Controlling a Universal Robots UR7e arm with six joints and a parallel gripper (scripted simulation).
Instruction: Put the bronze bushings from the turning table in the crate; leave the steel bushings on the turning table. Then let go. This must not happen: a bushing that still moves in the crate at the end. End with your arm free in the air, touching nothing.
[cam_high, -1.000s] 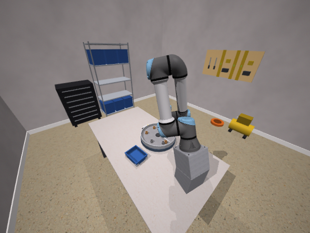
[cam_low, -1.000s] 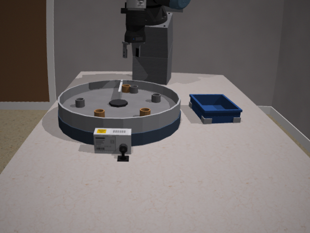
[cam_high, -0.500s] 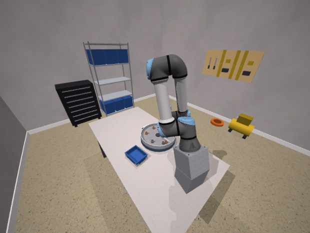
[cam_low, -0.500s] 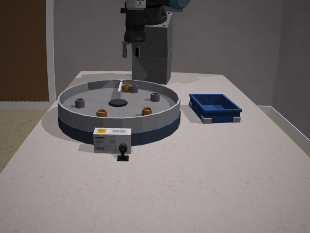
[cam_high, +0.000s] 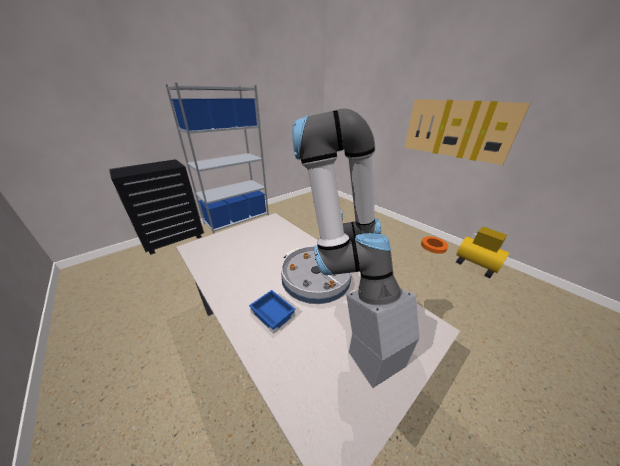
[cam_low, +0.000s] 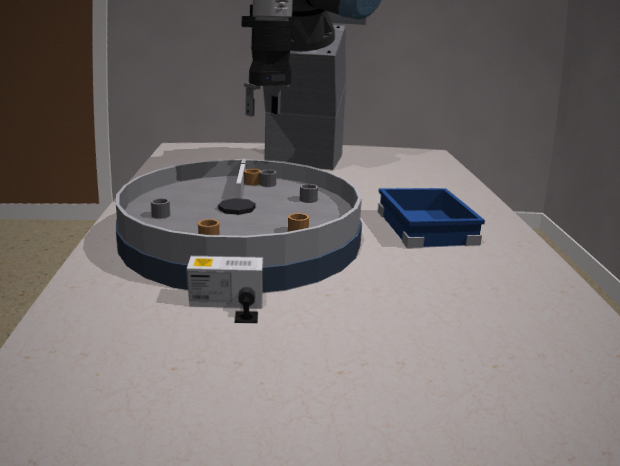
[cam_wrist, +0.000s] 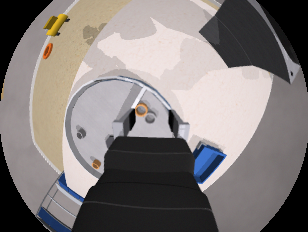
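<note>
Our hand (cam_low: 262, 113) (cam_wrist: 152, 121) is released, its two fingers spread wide with nothing between them, and we hold it pointing down in the air above the turning table (cam_high: 315, 294) (cam_low: 238, 245) (cam_wrist: 68, 120).

Going left to right in the exterior view, we first see a steel bushing (cam_low: 160, 208) (cam_wrist: 81, 133) upright on the disc. Next comes a bronze bushing (cam_high: 305, 256) (cam_low: 208, 226) (cam_wrist: 96, 164) near the front rim, its lower part hidden by the wall. Outside that wall, a white box (cam_low: 225, 282) stands on the surface (cam_high: 310, 360) (cam_low: 350, 350), with a small black stand (cam_low: 246, 300) before its right end.

A dark hub (cam_high: 315, 269) (cam_low: 236, 205) marks the middle of the disc, and behind it a pale bar (cam_low: 240, 175) (cam_wrist: 141, 96) reaches to the far rim. Just right of the bar we find a second bronze bushing (cam_high: 331, 283) (cam_low: 252, 176) (cam_wrist: 141, 110), with another steel bushing (cam_high: 326, 285) (cam_low: 268, 177) (cam_wrist: 150, 118) close beside it.

Farther right, a third bronze bushing (cam_high: 292, 267) (cam_low: 298, 221) sits near the front rim, and a third steel bushing (cam_high: 305, 283) (cam_low: 308, 193) stands behind it. Well apart at the right, our blue crate (cam_high: 272, 309) (cam_low: 431, 233) (cam_wrist: 207, 162) rests on the surface with no bushing visible inside; all three bronze ones are on the turning table.

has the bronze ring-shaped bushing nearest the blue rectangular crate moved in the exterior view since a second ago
Yes, the bronze bushing has shifted right, toward the unmoved blue crate.
</note>
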